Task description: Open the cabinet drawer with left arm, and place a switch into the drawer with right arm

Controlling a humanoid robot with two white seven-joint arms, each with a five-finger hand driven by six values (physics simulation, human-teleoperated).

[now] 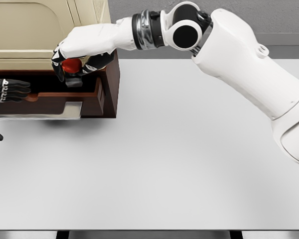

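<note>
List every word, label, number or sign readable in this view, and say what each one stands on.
None: no readable text anywhere in the head view.
The cabinet and its open drawer bear no lettering.
The red-buttoned switch in the right robot hand shows no marking.
The white arms, the left robot hand and the table are plain.

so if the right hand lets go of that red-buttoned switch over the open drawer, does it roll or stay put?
Likely stays put: the switch shows a dark blocky base under its red dome, so little rolling. It looks rigid and light; the right hand wraps it easily. The drawer walls should contain any bounce.
</note>
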